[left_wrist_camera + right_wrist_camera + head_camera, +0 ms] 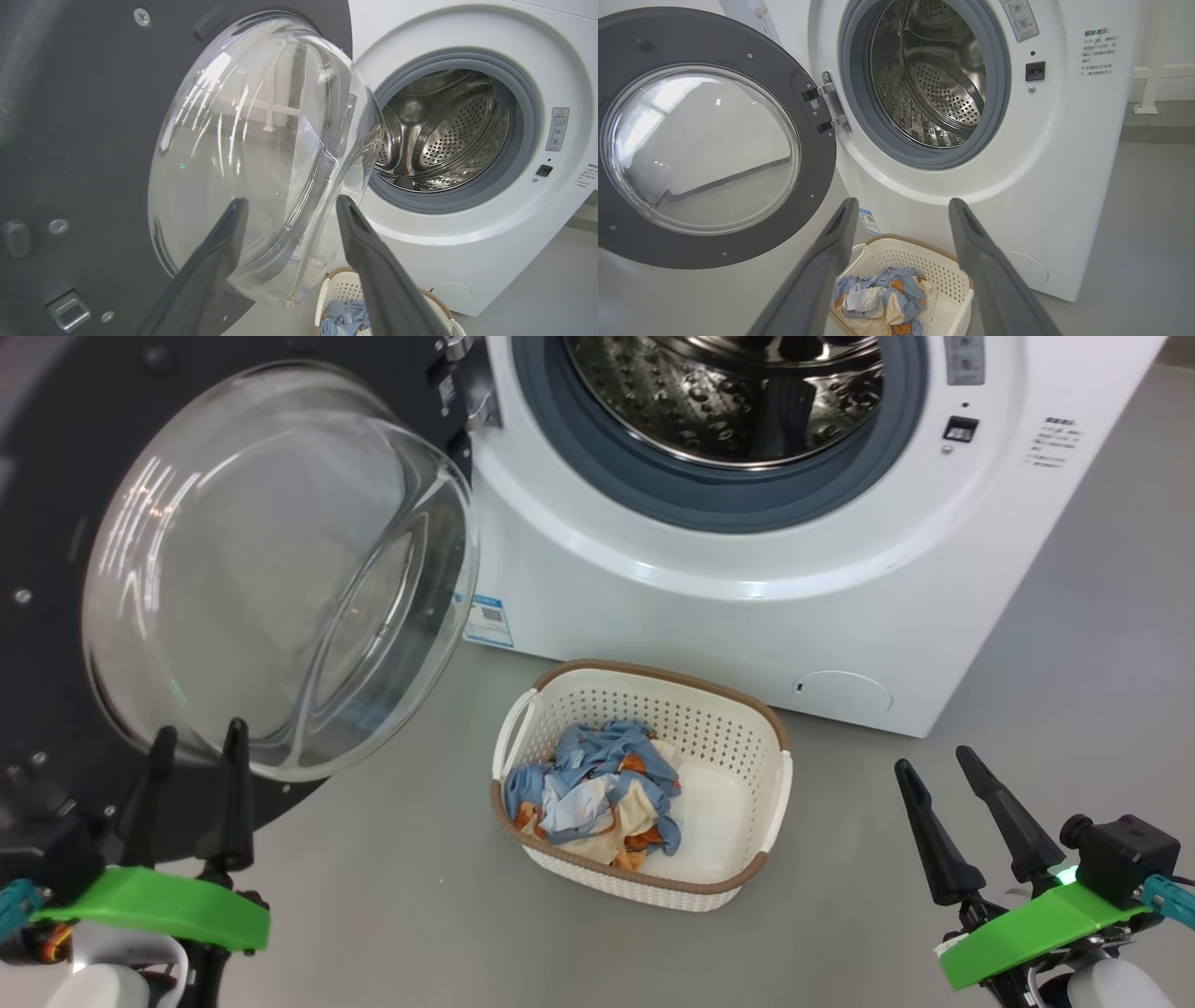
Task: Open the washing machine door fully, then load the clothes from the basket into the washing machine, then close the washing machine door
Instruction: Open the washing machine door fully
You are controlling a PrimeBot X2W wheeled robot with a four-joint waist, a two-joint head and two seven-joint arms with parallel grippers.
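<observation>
Both grippers are empty. The left gripper has its fingers spread with nothing between them, tips just in front of the glass bowl of the washing machine door; can't tell if they touch it. The right gripper is also spread wide, over bare floor. The door looks swung wide on its hinge and the drum mouth is clear, so I'd call step one done or close.

The clothes are bunched in the basket, in the half toward the left fingers. The basket stands on the floor between the two finger pairs. From the right wrist, the pile sits straight ahead and low between the fingers.

Handling guess: light, limp, thin fabric with no shape. It will drape, trail, and snag on the basket rim or the gasket. Not fragile.

Go for the top of the heap where the folds stack, and pinch deep into a thick bunch. Pinch a single edge and one layer likely slides out. The basket is light plastic and may skid or lift if fabric catches. Expect several grabs.

The door is rigid and hinged; to close it, push the dark rim, not the glass.
</observation>
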